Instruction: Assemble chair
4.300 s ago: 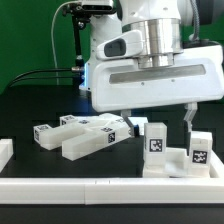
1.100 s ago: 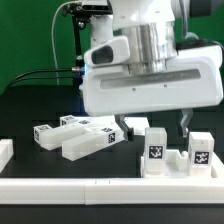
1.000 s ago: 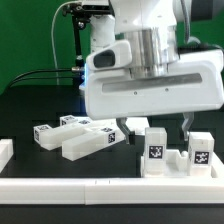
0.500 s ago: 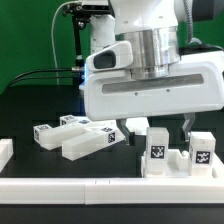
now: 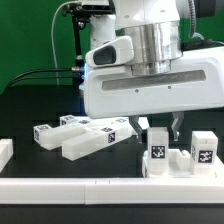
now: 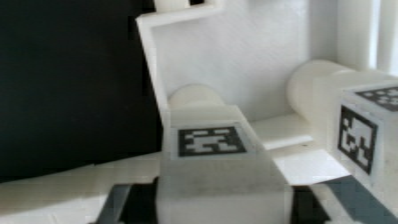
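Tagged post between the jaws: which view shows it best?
The wrist view: the tagged post fills the middle of the picture, its tag plainly visible, with a dark jaw at each side. The exterior view shows the same post small and front-on, under the gripper.

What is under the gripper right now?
A white tagged chair part stands directly below the gripper, its post between the jaws. The jaws are closed on it.
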